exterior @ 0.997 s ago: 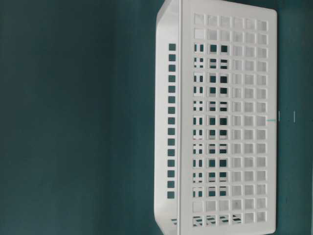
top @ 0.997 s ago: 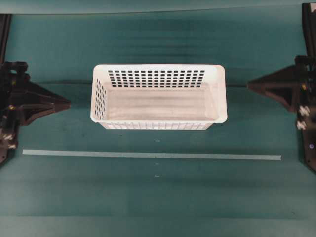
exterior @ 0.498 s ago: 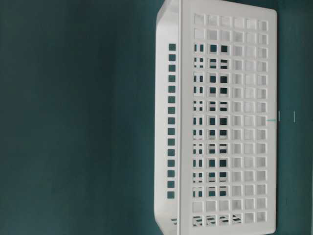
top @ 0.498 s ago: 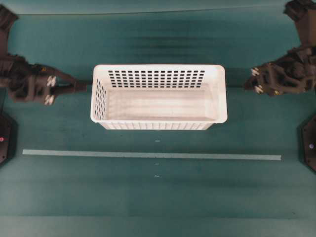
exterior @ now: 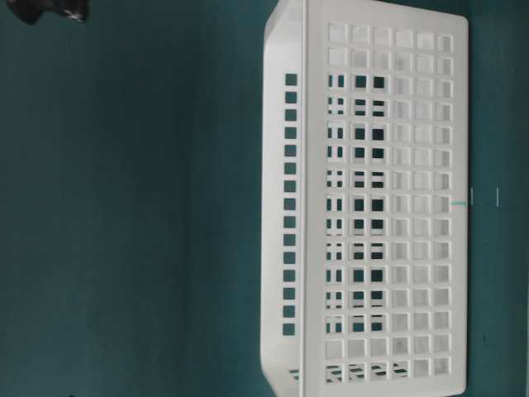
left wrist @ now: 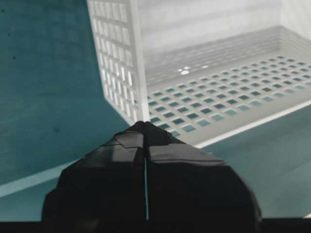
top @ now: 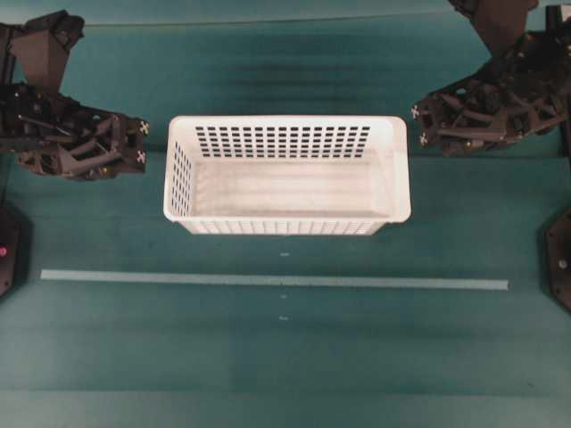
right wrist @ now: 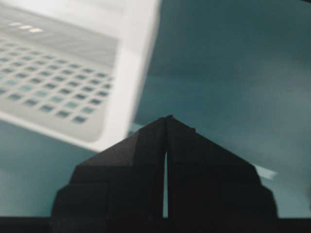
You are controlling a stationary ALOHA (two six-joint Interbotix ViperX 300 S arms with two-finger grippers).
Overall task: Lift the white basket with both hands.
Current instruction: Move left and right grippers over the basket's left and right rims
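The white basket (top: 285, 187) stands upright on the teal table, long side toward me, with nothing in it. My left gripper (top: 136, 147) hovers just off its left end, jaws shut on nothing. Off the basket's back right corner, my right gripper (top: 423, 125) is shut too and holds nothing. The left wrist view shows the closed left gripper (left wrist: 145, 125) above the basket's near corner (left wrist: 137, 58). In the right wrist view the closed right gripper (right wrist: 167, 119) sits beside the basket rim (right wrist: 138, 53). Neither gripper touches the basket. The table-level view shows the slotted basket wall (exterior: 380, 207).
A pale tape line (top: 268, 280) runs across the table in front of the basket. Black arm bases (top: 558, 267) stand at the table's left and right edges. A black piece of an arm (exterior: 50, 10) shows in the table-level view's top left corner.
Both arms have left their folded rest poses at the table's sides, come down and swung in toward the basket's two ends. Both grippers have stayed shut. The basket has not moved.
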